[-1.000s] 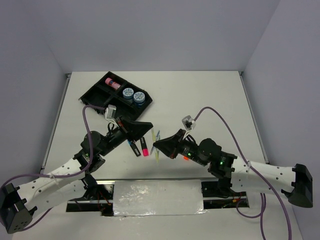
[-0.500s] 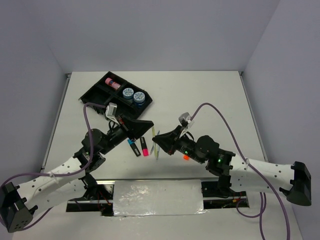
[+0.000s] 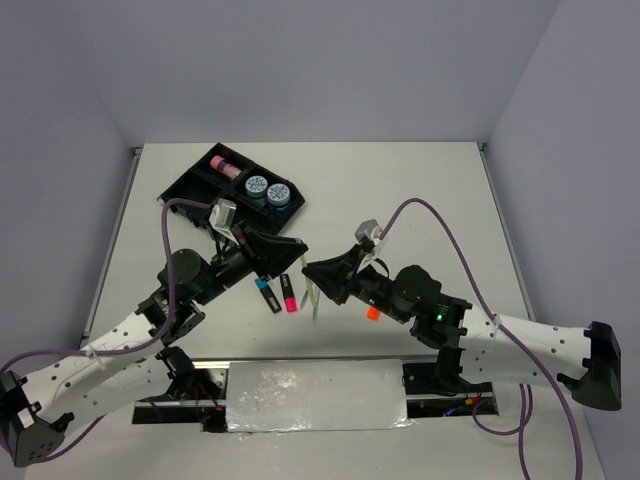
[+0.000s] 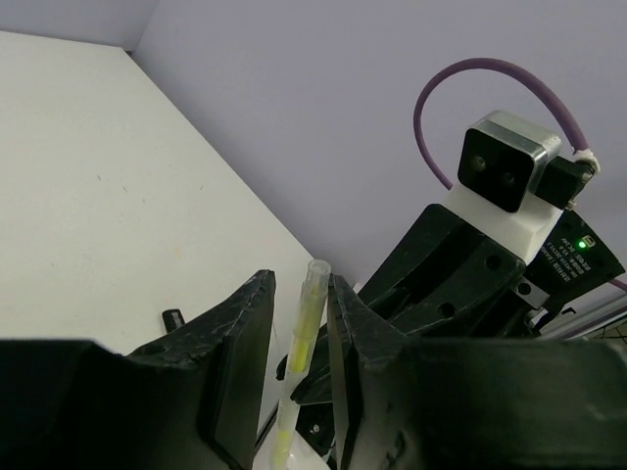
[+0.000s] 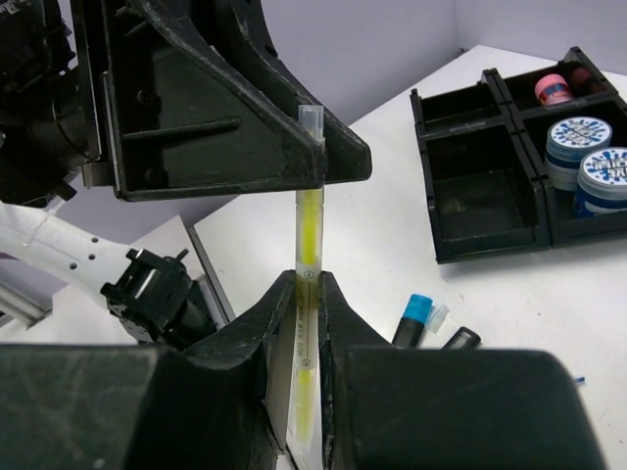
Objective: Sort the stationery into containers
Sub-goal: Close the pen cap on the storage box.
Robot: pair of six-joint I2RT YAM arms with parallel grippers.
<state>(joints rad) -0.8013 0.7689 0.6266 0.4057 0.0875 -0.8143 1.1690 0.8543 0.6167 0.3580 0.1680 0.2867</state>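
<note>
Right end effector [image 5: 307, 286] (reaching leftward) grips yellow pen [image 5: 309, 211].

The left gripper [image 3: 297, 248] and right gripper [image 3: 309, 271] meet near the middle, a thin yellow pen [image 3: 313, 299] at their tips. The black tray [image 3: 196, 187] sits far left.

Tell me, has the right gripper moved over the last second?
Yes. In the top view the right gripper, gripping the yellow pen, has shifted up the table toward the black tray, judged against the unmoved pink highlighter.
</note>
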